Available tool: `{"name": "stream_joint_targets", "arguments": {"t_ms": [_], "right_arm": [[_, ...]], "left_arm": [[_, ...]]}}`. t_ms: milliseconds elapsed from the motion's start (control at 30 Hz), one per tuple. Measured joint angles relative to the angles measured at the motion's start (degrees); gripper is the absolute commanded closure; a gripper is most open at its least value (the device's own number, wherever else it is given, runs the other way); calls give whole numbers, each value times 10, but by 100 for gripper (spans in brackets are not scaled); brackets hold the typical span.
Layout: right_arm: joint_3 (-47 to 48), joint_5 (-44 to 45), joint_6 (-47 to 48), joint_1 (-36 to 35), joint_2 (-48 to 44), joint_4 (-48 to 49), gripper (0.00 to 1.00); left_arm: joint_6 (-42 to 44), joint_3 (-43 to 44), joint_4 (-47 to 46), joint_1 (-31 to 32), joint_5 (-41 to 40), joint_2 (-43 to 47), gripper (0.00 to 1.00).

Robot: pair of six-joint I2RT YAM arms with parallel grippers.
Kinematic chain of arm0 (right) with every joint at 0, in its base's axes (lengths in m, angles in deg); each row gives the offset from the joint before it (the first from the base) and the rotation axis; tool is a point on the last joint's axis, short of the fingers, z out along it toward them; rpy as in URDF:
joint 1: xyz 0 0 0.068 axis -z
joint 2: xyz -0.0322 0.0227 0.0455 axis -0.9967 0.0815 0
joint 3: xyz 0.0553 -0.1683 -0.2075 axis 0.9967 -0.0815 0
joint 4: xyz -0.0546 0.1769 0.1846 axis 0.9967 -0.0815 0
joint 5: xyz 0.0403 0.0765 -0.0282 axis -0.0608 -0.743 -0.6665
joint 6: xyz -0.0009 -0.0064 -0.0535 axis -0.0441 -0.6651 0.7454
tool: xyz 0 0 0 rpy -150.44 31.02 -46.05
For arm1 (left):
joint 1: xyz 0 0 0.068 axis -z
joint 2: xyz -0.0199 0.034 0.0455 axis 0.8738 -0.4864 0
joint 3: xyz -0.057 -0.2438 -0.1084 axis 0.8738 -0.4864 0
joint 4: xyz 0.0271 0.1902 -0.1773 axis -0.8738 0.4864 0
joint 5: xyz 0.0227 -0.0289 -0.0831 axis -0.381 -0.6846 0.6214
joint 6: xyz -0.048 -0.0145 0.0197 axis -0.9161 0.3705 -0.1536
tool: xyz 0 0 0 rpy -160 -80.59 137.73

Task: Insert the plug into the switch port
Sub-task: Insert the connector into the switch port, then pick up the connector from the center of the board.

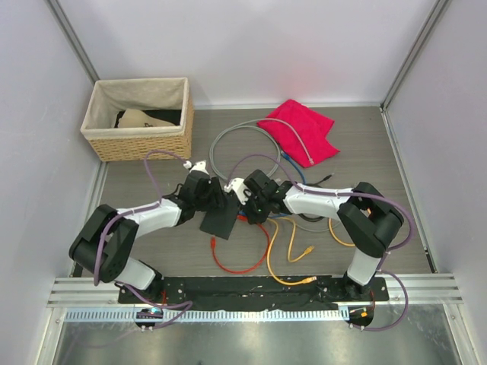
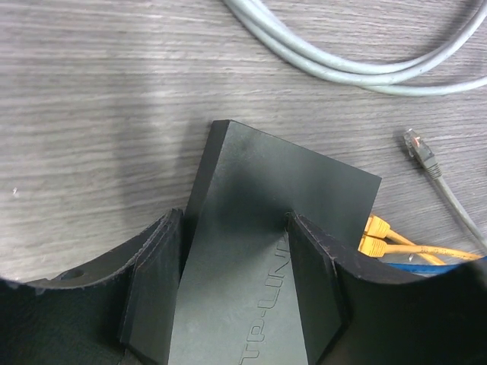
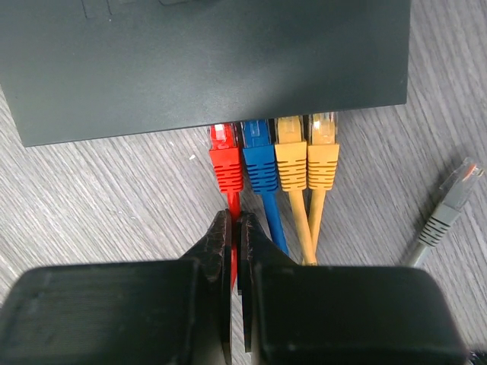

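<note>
Nearly done: red plug (image 3: 226, 160) sits in the switch (image 3: 205, 61) port

Apparently the step in hand is the last push of the insertion. The right gripper (image 3: 235, 228) has its jaws closed on the red cable (image 3: 233, 202) just behind the red plug. The plug looks as deep in its port as the blue plug (image 3: 259, 156) and the two yellow plugs (image 3: 291, 156) beside it. I judge it seated, but the latch cannot be checked. The left gripper (image 2: 236, 258) braces the switch with one finger on its top and the other against its side. Whether the box rests on the table (image 2: 91, 114) I cannot tell.

In the top view the switch is in the middle, between the two grippers. In the right wrist view it fills the 12 o'clock side. Its long axis runs from 9 to 3 o'clock, and the port edge faces 6 o'clock. The red plug points to 12 o'clock.

The next move calls for a short straight push toward 12 o'clock if any gap remains. Then the right jaws should open without pulling the cable. A loose grey plug (image 3: 449, 205) lies at 4 o'clock, apart from the switch.
</note>
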Motion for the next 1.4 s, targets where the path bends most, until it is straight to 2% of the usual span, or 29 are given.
{"name": "stream_joint_targets", "arguments": {"t_ms": [233, 333, 400, 467, 533, 600, 767, 800, 967, 1100, 1267, 1400], "right_arm": [[1, 0, 0, -2, 0, 11, 99], [-2, 2, -3, -4, 0, 33, 95], [-12, 5, -10, -5, 0, 63, 86], [-29, 5, -18, -6, 0, 94, 82], [-45, 5, -27, -8, -1, 124, 68], [-53, 9, -37, -10, -8, 155, 60], [-63, 42, -54, -10, -94, 173, 47], [-65, 51, -59, -7, -120, 171, 45], [-71, 123, -97, 42, -241, 151, 35], [-95, 189, -137, 120, -320, 110, 32], [-136, 256, -182, 218, -368, 48, 32], [-162, 266, -207, 275, -371, 15, 33]], "left_arm": [[-10, 2, 29, 2, -33, 12, 37], [-4, 17, 56, -2, -51, 10, 33], [2, 30, 69, -6, -59, 3, 30], [9, 49, 84, -8, -64, -11, 25], [12, 64, 95, -8, -67, -22, 19], [13, 75, 106, -8, -67, -28, 14], [12, 80, 135, -8, -76, -21, 0], [12, 80, 150, -7, -78, -14, 0], [7, 90, 245, -5, -92, 64, 0], [7, 125, 309, -4, -100, 172, 0], [24, 179, 368, -4, -99, 296, 0], [63, 188, 410, -4, -90, 364, 0]]}}
